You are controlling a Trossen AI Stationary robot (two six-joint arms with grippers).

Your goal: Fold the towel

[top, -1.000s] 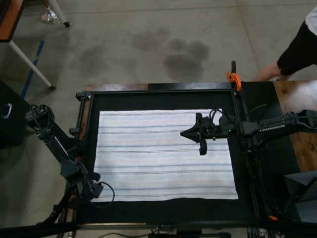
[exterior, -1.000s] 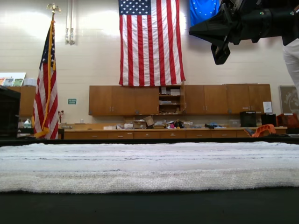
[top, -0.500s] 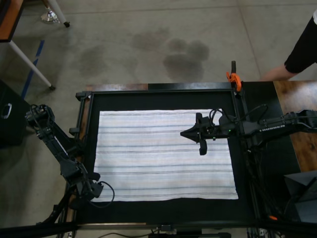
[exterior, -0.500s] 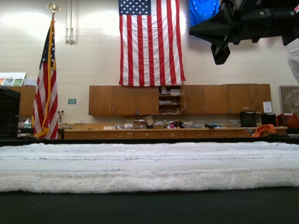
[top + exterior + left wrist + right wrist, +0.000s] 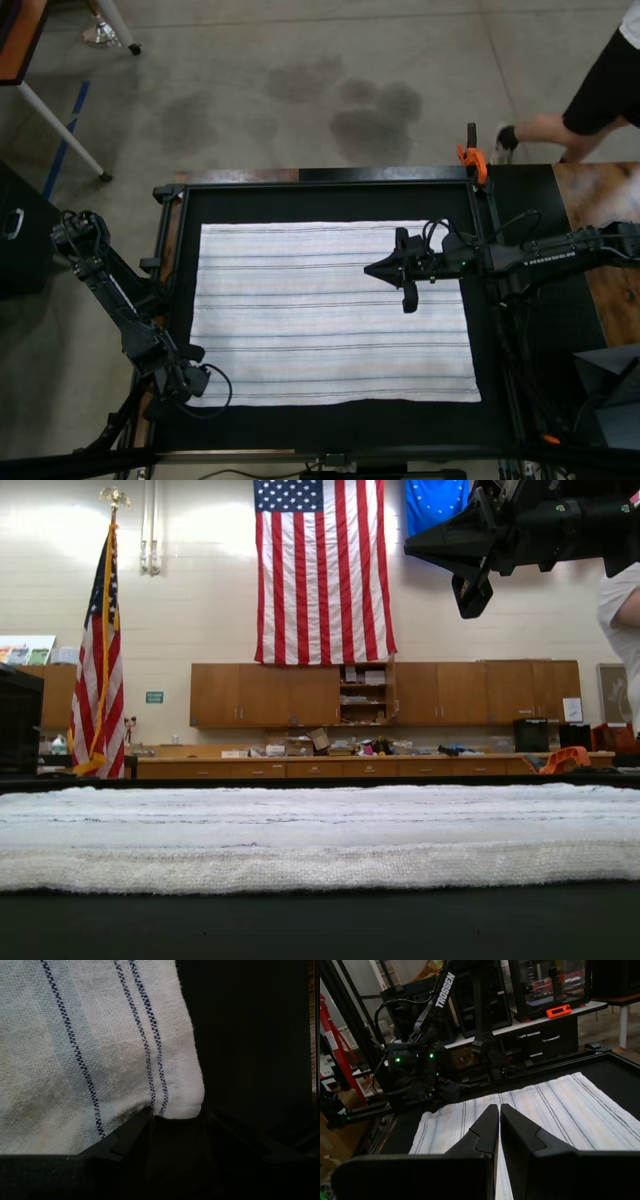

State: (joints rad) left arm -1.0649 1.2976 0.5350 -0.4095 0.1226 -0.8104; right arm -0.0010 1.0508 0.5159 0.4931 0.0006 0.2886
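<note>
The towel (image 5: 330,310), white with thin dark stripes, lies flat and spread out on the black table (image 5: 330,200). In the top view my left gripper (image 5: 200,383) sits at the towel's near-left corner. The left wrist view shows that corner of the towel (image 5: 100,1035) lying between the parted fingertips of the left gripper (image 5: 179,1110), which is open. My right gripper (image 5: 368,270) hovers well above the towel's far-right part, shut with nothing in it. Its closed fingers (image 5: 485,1130) point over the towel (image 5: 560,1105). In the exterior view the right gripper (image 5: 410,545) hangs high above the towel (image 5: 320,830).
An orange clamp (image 5: 470,157) is fixed at the table's far-right corner. A person's leg (image 5: 560,125) is on the floor beyond it. A wooden surface (image 5: 590,200) adjoins the table on the top view's right, and a black case (image 5: 20,230) stands at far left.
Both arms stay nearly still; the left gripper has shifted slightly at the corner. The person at the top view's upper right has moved, a leg now in view.
</note>
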